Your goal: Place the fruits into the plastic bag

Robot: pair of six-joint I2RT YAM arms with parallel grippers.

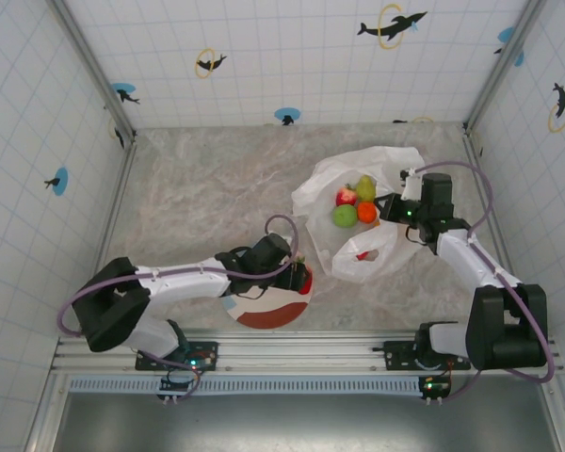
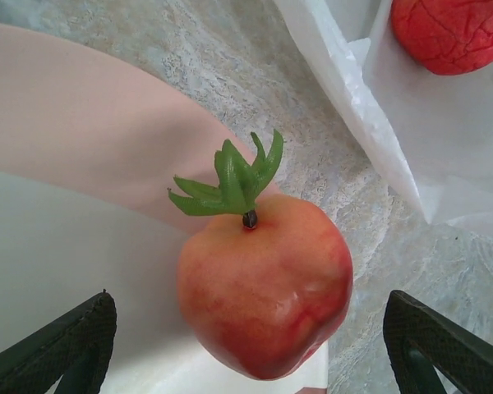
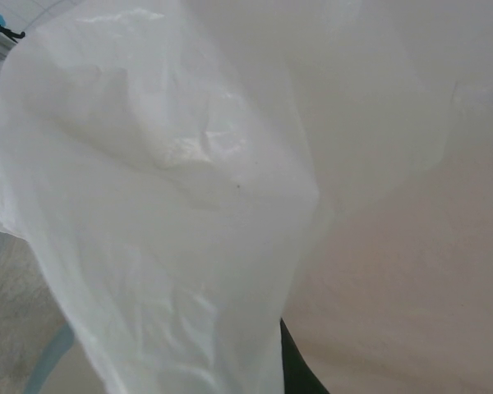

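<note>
Released left end effector (image 2: pixel 255 349) straddles the fruit (image 2: pixel 263 287), seemingly light, hard, slick: pinch its belly. Right end effector (image 1: pixel 392 209) clenches bag (image 1: pixel 358 256).

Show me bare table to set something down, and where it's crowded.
Widest bare table: left wall to plastic bag, beyond the left arm. Smaller patch: between plate, bag and right arm base. Crowded: the plate-bag gap, where the open left gripper straddles a red fruit, and the bag's right edge at the right gripper.
</note>
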